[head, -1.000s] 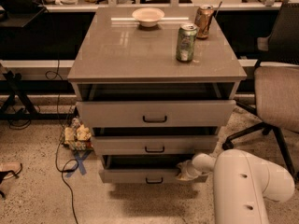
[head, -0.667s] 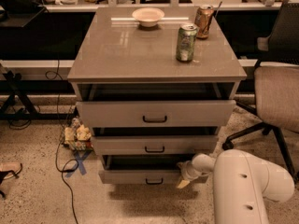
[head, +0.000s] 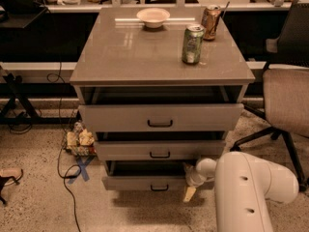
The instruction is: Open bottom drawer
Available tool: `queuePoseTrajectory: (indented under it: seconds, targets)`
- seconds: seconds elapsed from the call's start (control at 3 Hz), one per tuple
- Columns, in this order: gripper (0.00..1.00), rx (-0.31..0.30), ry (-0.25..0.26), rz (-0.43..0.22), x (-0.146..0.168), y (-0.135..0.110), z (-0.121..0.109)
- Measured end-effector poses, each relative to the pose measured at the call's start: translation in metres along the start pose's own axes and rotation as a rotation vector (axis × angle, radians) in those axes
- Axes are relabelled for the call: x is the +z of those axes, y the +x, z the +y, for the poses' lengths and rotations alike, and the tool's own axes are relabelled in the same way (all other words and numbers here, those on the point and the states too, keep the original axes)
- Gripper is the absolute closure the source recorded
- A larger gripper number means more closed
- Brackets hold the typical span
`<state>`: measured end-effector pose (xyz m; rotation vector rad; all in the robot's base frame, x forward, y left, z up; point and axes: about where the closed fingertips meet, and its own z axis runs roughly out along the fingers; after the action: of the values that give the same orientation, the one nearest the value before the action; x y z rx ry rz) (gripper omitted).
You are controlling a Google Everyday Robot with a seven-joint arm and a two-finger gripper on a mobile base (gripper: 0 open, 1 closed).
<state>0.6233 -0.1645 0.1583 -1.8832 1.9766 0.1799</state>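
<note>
The bottom drawer [head: 140,182] is the lowest of three in the grey-beige cabinet [head: 159,57]. It stands pulled out a little, with a dark gap above its front, and its small black handle [head: 159,188] is at the centre. My gripper [head: 189,190] is at the right end of the bottom drawer's front, low near the floor, at the end of my white arm [head: 251,187]. It is well to the right of the handle. The middle drawer [head: 159,150] and the top drawer [head: 159,116] also stand partly out.
On the cabinet top stand a green can [head: 192,44], an orange can [head: 211,22] and a white bowl [head: 153,17]. An office chair [head: 287,100] stands close at the right. Cables and small packets [head: 79,141] lie on the floor at the left, by a blue tape cross [head: 83,168].
My gripper has opened fully at the right end of the bottom drawer. The drawers have not visibly moved.
</note>
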Motion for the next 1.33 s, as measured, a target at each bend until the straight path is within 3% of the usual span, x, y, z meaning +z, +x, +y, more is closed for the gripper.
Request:
queuePoseTrajectory:
  seconds: [0.33,0.67,1.0,1.33]
  targets:
    - [0.0,0.02,-0.049,0.03,-0.002,0.003,0.01]
    - [0.04,0.093,-0.09,0.055,-0.009,0.016,0.038]
    - [0.27,0.133,-0.107,0.062,-0.011,0.023,0.056]
    - [0.5,0.133,-0.107,0.062,-0.017,0.021,0.055]
